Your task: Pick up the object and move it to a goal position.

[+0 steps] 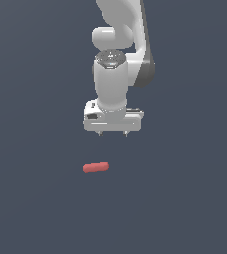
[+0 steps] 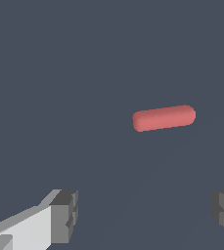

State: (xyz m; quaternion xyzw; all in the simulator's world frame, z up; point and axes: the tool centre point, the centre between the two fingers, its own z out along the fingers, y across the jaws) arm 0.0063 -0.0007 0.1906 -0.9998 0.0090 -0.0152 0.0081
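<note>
The object is a small red-pink capsule-like rod (image 1: 95, 167) lying flat on the dark grey floor, a little toward the exterior view's left of the arm. It also shows in the wrist view (image 2: 164, 118), lying free with nothing touching it. My gripper (image 1: 113, 134) hangs above and behind it, pointing straight down, well clear of the floor. In the wrist view my gripper (image 2: 145, 215) has its two dark fingertips (image 2: 65, 215) spread wide apart with nothing between them. It is open and empty.
The white arm (image 1: 116, 74) rises out of the top of the exterior view. The floor (image 1: 184, 208) is a plain dark grey surface with no other objects or edges in sight.
</note>
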